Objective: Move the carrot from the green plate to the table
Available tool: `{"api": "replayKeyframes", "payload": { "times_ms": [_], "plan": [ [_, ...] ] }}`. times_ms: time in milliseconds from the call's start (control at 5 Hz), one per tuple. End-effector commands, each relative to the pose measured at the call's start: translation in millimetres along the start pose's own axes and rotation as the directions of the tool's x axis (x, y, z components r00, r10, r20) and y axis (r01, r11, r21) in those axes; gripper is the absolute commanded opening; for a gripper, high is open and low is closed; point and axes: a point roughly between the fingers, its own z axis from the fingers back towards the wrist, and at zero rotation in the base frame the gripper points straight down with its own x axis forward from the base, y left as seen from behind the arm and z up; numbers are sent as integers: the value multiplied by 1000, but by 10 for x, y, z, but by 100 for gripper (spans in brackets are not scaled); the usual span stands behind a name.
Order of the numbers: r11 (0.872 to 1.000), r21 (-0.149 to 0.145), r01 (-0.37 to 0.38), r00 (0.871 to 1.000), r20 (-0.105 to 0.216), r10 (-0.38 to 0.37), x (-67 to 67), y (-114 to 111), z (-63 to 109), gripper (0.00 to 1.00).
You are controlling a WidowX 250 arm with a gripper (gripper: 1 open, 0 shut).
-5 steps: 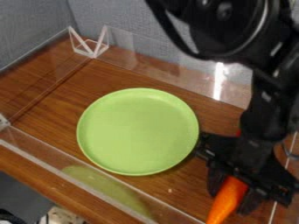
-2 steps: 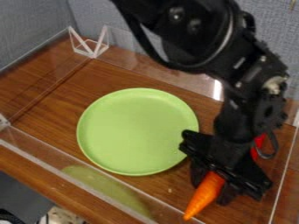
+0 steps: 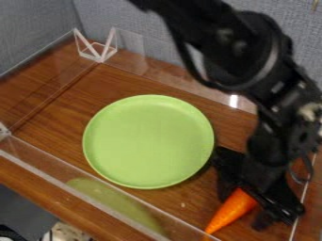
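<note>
The pincer (image 3: 258, 200) sits in the lower right of the frame, pointing down at the surface (image 3: 56, 89), its dark fingers blurred against the arm above them. Whether the jaws stand apart or still pinch cannot be told with certainty from the picture; they look spread, with the carrot (image 3: 231, 212) lying between and just below them. The carrot shows as an orange tapered shape slanting toward the bottom edge of the frame, thin end lowest, and it appears to rest on the wood just right of the green plate (image 3: 149, 141), clear of the plate's rim. The plate itself is bare, occupying the centre of the frame.

Judging from this, the step in hand is the release. To do it well, the fingers should part fully and evenly so neither one drags the carrot sideways, since a tapered toy of this kind is likely to roll. The lift away should go straight up until the fingertips clear the carrot, and only then swing off. The clear wall along the lower edge runs near, so a sideways retreat toward it would risk a knock; moving up and toward the middle of the frame looks safer.
</note>
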Motion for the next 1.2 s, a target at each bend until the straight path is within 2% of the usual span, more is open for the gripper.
{"api": "replayKeyframes", "payload": {
  "times_ms": [0, 200, 400, 600, 800, 1000],
  "plan": [
    [999, -22, 36, 998, 61, -35, 174, -31, 15, 100],
    [999, -21, 38, 998, 52, -37, 150, -17, 121, 100],
    [999, -16, 32, 999, 40, -31, 125, -2, 256, 0],
    [1000, 8, -22, 999, 39, 22, 48, 33, 230, 0],
    [997, 16, -75, 996, 47, 74, -32, 9, 192, 0],
    [988, 20, -155, 987, 49, 154, -45, 19, 219, 100]
  ]
}}
